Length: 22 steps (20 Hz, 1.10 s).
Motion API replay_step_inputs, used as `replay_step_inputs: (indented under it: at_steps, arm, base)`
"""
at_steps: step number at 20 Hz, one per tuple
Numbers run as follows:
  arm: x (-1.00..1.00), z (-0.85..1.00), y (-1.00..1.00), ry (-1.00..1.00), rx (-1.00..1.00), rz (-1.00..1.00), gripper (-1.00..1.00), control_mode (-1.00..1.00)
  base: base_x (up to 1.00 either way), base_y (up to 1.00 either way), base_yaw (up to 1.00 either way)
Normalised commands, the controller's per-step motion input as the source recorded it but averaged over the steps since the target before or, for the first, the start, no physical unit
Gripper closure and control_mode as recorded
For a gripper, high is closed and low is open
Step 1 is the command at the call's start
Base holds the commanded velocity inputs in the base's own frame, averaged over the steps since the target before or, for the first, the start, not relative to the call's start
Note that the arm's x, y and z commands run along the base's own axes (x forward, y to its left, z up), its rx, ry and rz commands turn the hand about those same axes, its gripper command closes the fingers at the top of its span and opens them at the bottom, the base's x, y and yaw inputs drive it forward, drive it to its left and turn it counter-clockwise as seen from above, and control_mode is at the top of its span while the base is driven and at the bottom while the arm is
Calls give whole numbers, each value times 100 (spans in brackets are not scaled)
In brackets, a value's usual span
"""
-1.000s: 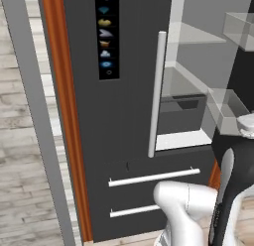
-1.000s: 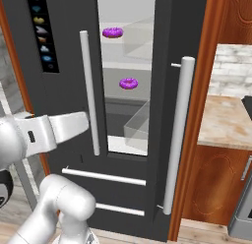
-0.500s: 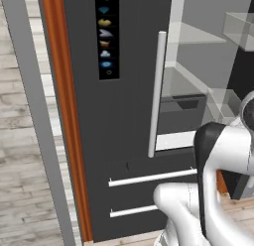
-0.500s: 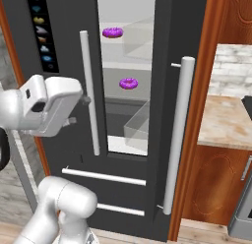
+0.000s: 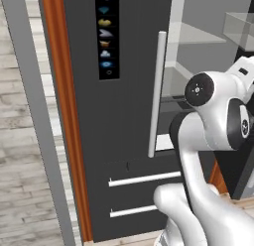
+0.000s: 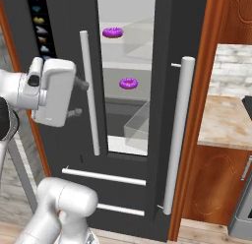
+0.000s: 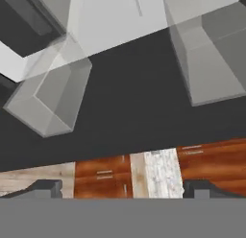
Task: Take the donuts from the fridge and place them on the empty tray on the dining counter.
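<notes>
Fingers (image 6: pixel 78 98) spread wide, empty, at 9 o'clock of 2 purple-iced ring donuts (image 6: pixel 128 83) in the dark grey fridge (image 6: pixel 165 66).

My left base view looks from behind the arm, close on the fridge (image 5: pixel 124 116) door with its icon strip (image 5: pixel 105 34) and white handle (image 5: pixel 156 93). My right base view faces the same fridge (image 6: pixel 162 66) from the other side, looking straight into the open gap at its shelves. My hand view sits near the fridge (image 7: pixel 125 112), rolled, looking across dark panels and clear bins (image 7: pixel 48 100).
</notes>
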Motion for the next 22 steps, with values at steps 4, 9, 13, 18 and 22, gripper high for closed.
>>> replay_step_inputs:
  at_steps: [4, 9, 13, 18, 22]
  arm:
    - [39, 8, 1, -13, -17, -16, -100, -100]
    - [30, 33, 0, -1, -6, -14, -100, -100]
    - [27, 49, 0, 0, 0, -8, -100, -100]
    - [82, 17, -1, 14, 0, -2, -100, -100]
    - [80, 0, -39, 18, 0, 0, -100, -100]
  base:
    - [0, 0, 0]
    - [0, 0, 0]
    - [0, 0, 0]
    - [0, 0, 0]
    - [0, 0, 0]
